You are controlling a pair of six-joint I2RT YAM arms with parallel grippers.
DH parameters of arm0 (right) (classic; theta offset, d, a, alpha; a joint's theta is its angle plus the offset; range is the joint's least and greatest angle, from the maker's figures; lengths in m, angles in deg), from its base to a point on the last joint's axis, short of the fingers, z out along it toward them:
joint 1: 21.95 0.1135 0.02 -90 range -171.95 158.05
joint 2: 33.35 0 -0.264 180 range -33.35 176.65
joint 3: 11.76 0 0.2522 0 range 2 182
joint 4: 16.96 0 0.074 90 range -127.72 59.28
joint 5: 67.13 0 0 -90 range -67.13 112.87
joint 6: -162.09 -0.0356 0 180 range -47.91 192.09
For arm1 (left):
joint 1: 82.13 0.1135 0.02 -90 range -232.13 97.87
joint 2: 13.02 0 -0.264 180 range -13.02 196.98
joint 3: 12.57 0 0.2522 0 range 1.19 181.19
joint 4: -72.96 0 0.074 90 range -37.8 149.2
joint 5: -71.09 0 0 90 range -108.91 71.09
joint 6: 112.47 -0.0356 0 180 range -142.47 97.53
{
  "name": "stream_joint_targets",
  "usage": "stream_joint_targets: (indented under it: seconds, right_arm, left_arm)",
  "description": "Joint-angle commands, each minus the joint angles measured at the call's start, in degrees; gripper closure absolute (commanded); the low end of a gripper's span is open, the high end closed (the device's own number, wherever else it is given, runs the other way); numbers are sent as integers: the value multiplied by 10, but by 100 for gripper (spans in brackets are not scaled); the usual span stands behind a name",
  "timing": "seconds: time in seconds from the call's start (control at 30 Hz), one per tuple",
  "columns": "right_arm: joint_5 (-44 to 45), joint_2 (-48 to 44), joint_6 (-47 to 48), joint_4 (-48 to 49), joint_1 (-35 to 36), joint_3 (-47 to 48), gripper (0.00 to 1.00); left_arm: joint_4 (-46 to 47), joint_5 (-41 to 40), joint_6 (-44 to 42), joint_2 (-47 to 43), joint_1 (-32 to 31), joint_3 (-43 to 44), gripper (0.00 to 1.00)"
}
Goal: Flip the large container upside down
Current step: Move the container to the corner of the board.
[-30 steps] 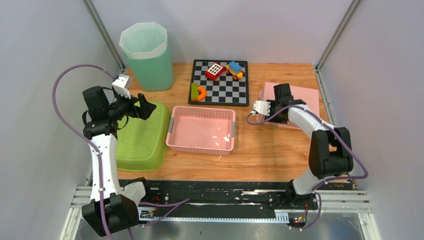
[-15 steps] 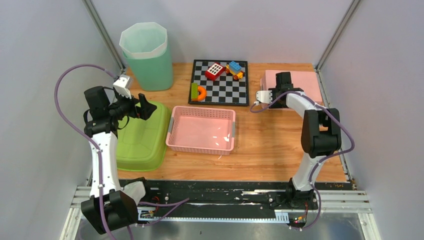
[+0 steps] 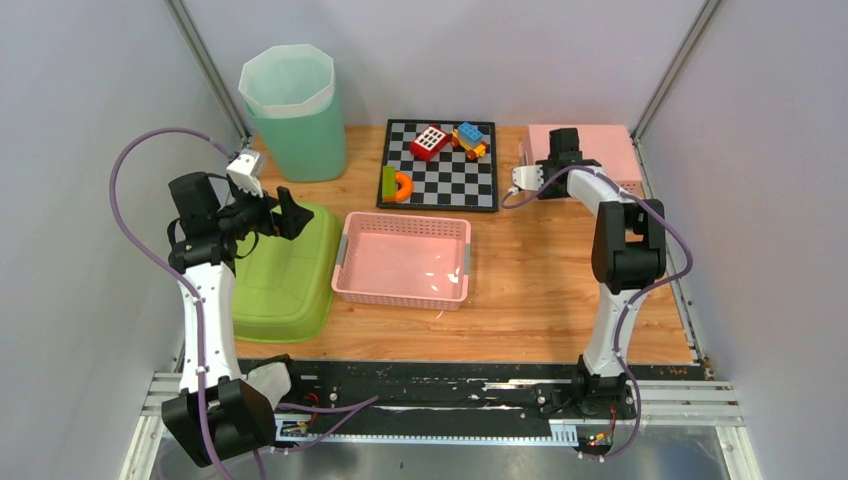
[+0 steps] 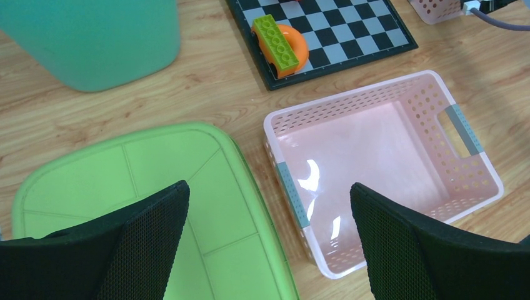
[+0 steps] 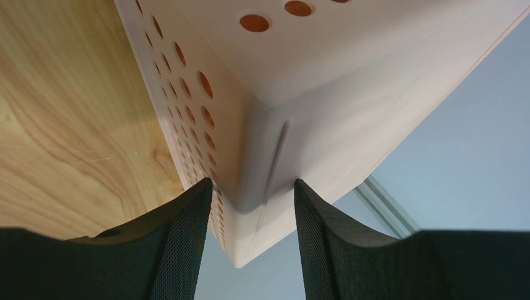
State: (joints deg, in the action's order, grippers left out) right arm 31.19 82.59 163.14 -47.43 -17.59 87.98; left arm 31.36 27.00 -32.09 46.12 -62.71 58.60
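Note:
The large container (image 3: 283,285) is a green tub lying bottom up at the table's left; its ribbed underside (image 4: 156,181) fills the lower left of the left wrist view. My left gripper (image 3: 287,217) hovers over its far right edge, open (image 4: 269,194), holding nothing. At the back right, my right gripper (image 3: 566,142) is shut on a corner of a small pink perforated basket (image 3: 603,150), which shows its flat bottom upward. In the right wrist view my fingers (image 5: 251,187) clamp that corner (image 5: 300,81) from both sides, with the wall behind it.
A tall teal bin (image 3: 293,110) stands at the back left. A checkerboard (image 3: 445,178) carries toy blocks, with a green brick on an orange ring (image 4: 281,47) at its near corner. An upright pink basket (image 3: 340,262) sits beside the green tub.
My right arm has swung back, moving the small pink basket further back at the table's right. The left arm has stayed still.

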Motion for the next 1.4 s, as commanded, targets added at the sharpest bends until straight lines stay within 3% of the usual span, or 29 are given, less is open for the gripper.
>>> stream_joint_targets:
  seconds: [0.0,0.4,0.93,1.13,1.37]
  right_arm:
    - [-8,46,18,-41,-8,26,47]
    - [1,95,-1,-39,-3,113,47]
    - [16,106,15,-39,3,136,45]
    - [9,65,18,-33,3,112,36]
    - [-15,-51,18,-32,16,31,29]
  left_arm:
    - [7,2,-2,1,3,-4,0]
    - [7,2,-3,1,4,-4,0]
    - [6,1,-4,1,4,-4,0]
    - [6,2,-3,-1,4,-3,0]
    - [5,4,-4,-2,4,-3,0]
